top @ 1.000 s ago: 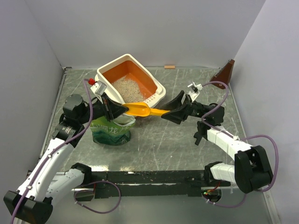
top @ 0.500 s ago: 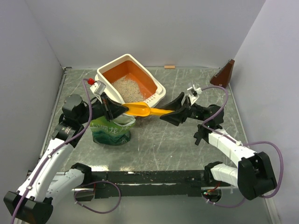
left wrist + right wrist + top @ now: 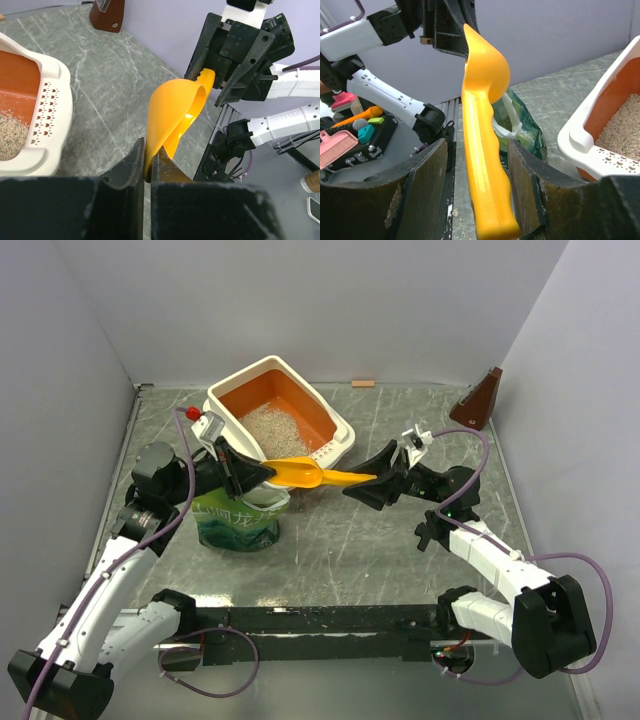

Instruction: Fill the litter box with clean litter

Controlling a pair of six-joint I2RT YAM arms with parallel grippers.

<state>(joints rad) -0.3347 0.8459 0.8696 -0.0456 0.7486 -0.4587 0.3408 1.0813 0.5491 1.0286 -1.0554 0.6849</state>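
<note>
A yellow-orange scoop hangs level over the table, between the arms. My left gripper is shut on the rim of its bowl, pinching it thin between both fingers. My right gripper is open around the handle, with a gap on each side. The litter box sits behind the scoop, cream rim and orange walls. Clean litter covers part of its floor. A crinkled green bag stands open below the left gripper.
A brown wedge-shaped object stands at the back right corner and a small wooden piece lies at the back wall. The litter box's perforated end faces the scoop. Grains are scattered on the table near the arms' bases.
My right gripper's jaws have narrowed a little around the scoop handle and that arm has shifted slightly. The left arm and scoop have stayed put.
</note>
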